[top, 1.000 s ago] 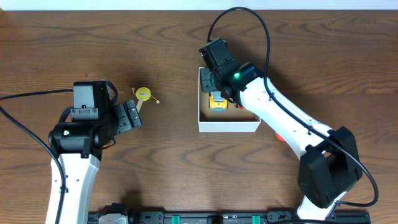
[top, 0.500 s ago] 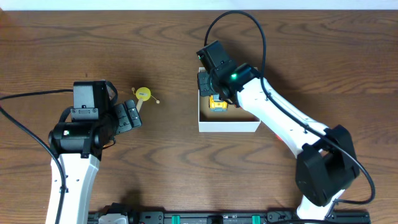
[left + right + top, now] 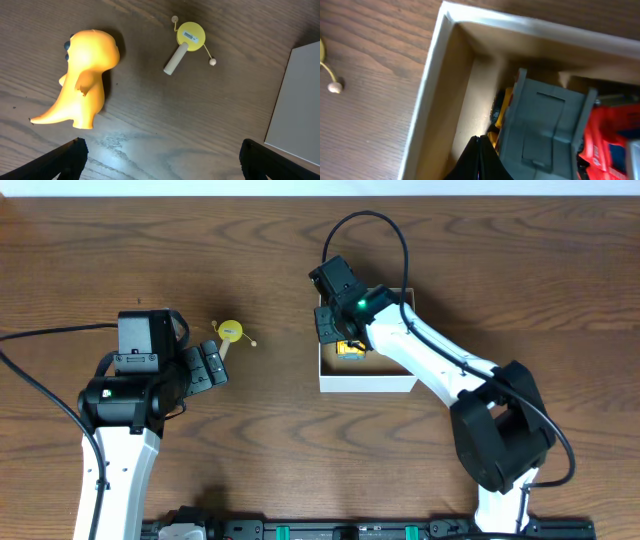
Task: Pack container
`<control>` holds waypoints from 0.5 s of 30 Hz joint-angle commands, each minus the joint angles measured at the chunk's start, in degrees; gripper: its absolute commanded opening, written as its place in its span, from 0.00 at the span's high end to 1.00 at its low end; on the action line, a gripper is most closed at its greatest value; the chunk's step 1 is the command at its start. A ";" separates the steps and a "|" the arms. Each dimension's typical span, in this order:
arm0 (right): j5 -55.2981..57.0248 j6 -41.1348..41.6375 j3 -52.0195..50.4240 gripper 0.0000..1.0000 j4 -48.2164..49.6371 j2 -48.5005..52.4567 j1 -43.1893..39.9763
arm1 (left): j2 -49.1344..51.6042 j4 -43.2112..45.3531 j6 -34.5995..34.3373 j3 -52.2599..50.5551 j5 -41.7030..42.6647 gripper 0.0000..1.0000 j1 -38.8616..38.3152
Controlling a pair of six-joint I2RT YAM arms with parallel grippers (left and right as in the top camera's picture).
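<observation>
Position: the container [image 3: 368,384] sits on the table [image 3: 250,440] right of centre, upright and open-topped. A yellow toy vehicle [image 3: 350,348], a grey part [image 3: 542,130] and a red toy [image 3: 600,135] lie inside it.

Right gripper [image 3: 328,320]: clenched with the tips together and nothing between them, hanging over the container's far left corner. The wrist view looks down past the rim into that corner.

Left gripper [image 3: 207,366]: released, jaws wide, holding nothing. It hovers well apart from the container, above a yellow dinosaur [image 3: 82,80] lying on its side. A small yellow rattle drum [image 3: 231,332] lies just beyond it on the bare wood.

Handling assessment: the container appears to be thin cardboard, so it is judged light, with walls that will flex or crease under a hard squeeze. It is likely to slide on the smooth wood if knocked. The best hold is a gentle pinch across one wall at the rim, near a corner, where the board is stiffest.
</observation>
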 commanded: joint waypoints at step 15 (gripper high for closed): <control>7.80 2.23 0.59 0.97 0.87 2.05 0.35 | -0.02 -0.33 0.11 1.11 -0.33 0.02 0.20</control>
